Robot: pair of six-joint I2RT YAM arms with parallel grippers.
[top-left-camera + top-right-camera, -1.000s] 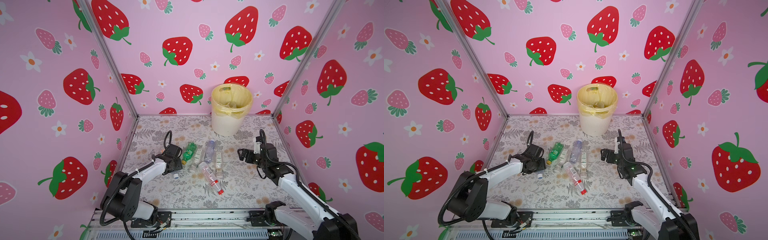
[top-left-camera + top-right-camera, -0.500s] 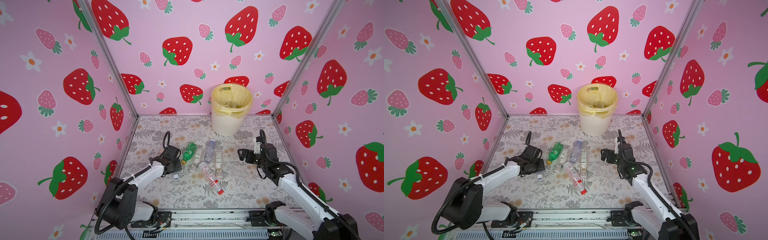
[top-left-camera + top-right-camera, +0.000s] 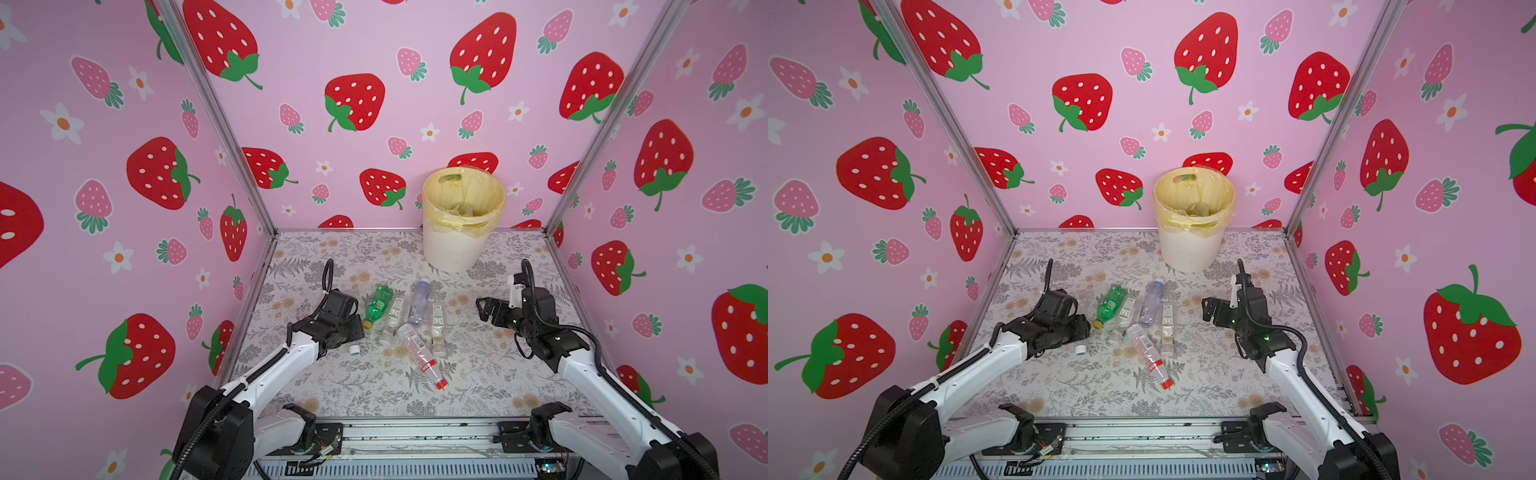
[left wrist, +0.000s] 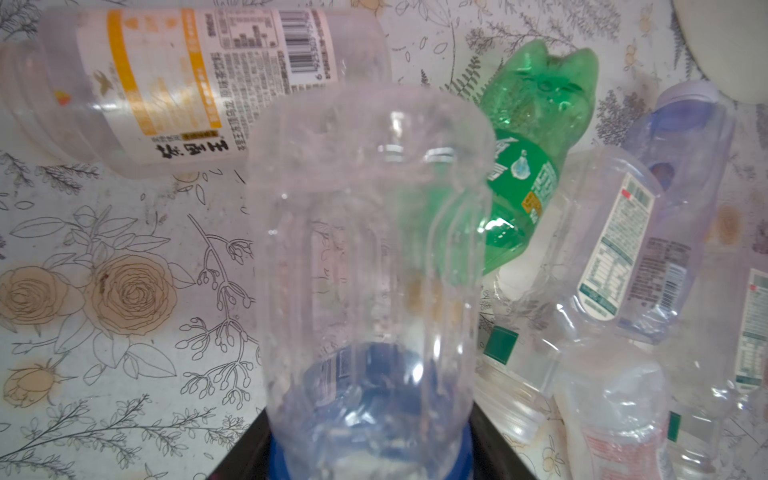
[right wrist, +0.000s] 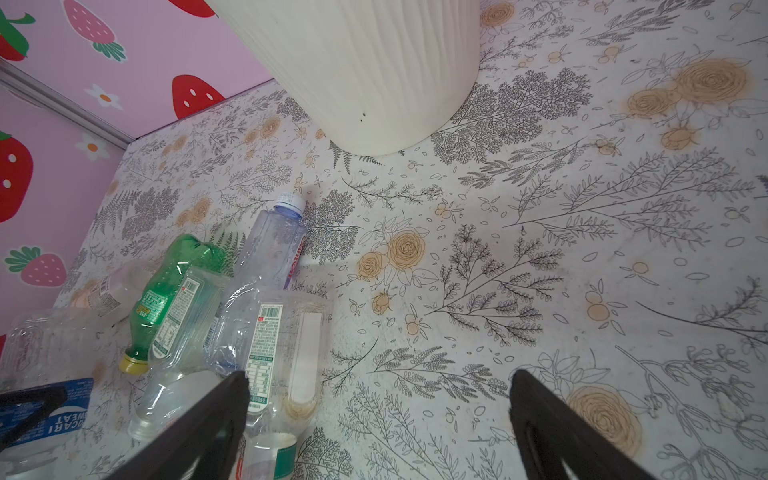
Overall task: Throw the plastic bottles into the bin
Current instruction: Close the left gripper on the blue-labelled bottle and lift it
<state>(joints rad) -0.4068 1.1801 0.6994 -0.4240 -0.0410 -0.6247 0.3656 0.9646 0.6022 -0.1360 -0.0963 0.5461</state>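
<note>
Operator: Grip on anything?

Spotter: The left gripper has its fingers pressed on both sides of a clear, thin-walled, grooved plastic bottle with a blue label band. Its long axis runs straight out from the fingers, toward the pile of loose plastic bottles.

Operator: And the round cream-white ribbed plastic bin with the yellow bag liner?

Spotter: Well apart from that bottle, beyond the pile. The pile, a green plastic bottle among it, lies flat in front of the bin. The right gripper sits nearer the bin, fingers wide apart, empty.

Operator: Worry?

Spotter: Soft walls may buckle, I'd judge, and the bin stands taller than any bottle, so the lift must clear its rim.
</note>
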